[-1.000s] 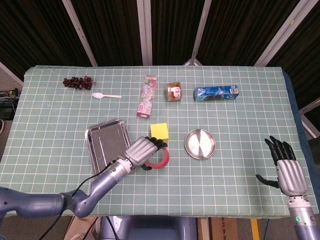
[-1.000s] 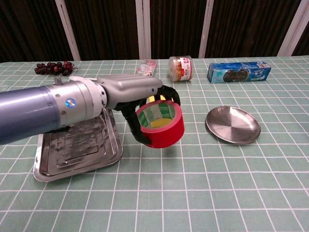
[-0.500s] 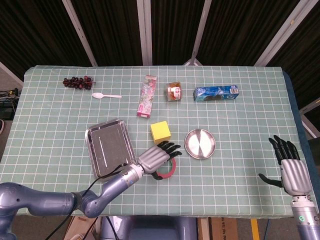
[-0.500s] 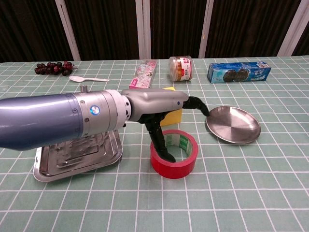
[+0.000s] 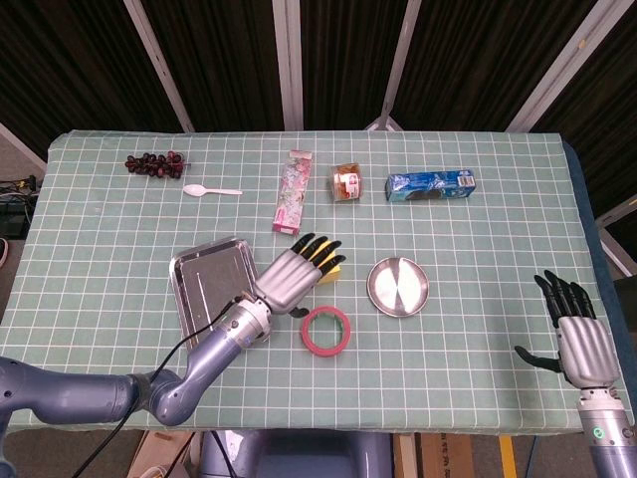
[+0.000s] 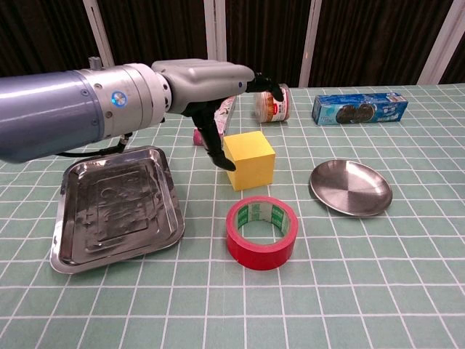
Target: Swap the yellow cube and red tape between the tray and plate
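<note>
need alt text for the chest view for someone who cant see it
The robot's left hand, fingers apart and holding nothing, hovers over a yellow cube on a green checked table, with a roll of red tape lying flat just in front of the cube. An empty metal tray sits to the left and an empty round plate to the right.

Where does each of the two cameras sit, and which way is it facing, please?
Head view: high above the near edge, looking down on the whole table; both arms show, left hand over the yellow cube, right hand at the near right.
Chest view: low at the near edge, looking across the table; only the left hand shows.
Shared: red tape, tray, plate.
</note>
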You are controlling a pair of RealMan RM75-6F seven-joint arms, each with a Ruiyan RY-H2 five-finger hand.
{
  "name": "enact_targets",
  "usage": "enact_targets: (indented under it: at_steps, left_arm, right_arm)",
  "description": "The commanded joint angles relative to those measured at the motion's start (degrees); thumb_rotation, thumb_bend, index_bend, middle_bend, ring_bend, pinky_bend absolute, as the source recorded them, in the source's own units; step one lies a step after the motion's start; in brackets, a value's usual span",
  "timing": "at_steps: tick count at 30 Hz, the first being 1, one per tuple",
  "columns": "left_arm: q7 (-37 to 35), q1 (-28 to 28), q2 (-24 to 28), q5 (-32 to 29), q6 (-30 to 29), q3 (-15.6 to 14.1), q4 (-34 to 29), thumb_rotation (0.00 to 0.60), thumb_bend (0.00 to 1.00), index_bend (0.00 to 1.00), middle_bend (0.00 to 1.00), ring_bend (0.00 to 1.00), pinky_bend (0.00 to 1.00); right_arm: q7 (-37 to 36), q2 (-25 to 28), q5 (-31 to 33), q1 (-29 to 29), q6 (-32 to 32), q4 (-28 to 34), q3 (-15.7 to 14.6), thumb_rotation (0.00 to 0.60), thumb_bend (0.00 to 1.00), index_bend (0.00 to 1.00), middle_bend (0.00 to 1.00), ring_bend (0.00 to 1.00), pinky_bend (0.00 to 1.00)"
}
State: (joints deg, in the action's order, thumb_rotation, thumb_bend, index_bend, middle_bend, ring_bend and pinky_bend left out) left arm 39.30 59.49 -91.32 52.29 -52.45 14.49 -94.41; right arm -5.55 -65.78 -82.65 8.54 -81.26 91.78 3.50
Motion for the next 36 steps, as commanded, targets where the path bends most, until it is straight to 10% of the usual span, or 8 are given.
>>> enact_targets:
  at_steps: [1, 18, 36]
  left_arm:
    - [0.2, 4.3, -4.1, -4.9, 3.8, 1.4, 9.8, 0.6, 0.0, 0.12, 0.0, 0.0, 0.0]
    - [-6.6, 9.9, -10.5, -5.9, 14.2, 0.3, 26.1, 0.6, 0.0, 0.11, 0.01, 0.0, 0.05]
    - [-7.4, 11.5, -16.4, -4.5, 12.6, -1.8, 35.3, 0.6, 0.49, 0.24, 0.31, 0.22, 0.37]
  right_arm:
    - [0.4, -0.4, 0.6, 0.2, 0.5, -0.4, 0.3, 0.6, 0.14, 0.0, 0.0, 0.07, 0.0]
    - [0.6, -0.7, 1.8, 0.1, 1.6, -0.9, 1.1, 0.6, 0.14, 0.0, 0.0, 0.07, 0.0]
    - [-2.3, -0.9, 1.0, -0.1, 1.7, -1.1, 1.4, 0.6, 0.14, 0.0, 0.0, 0.08, 0.0]
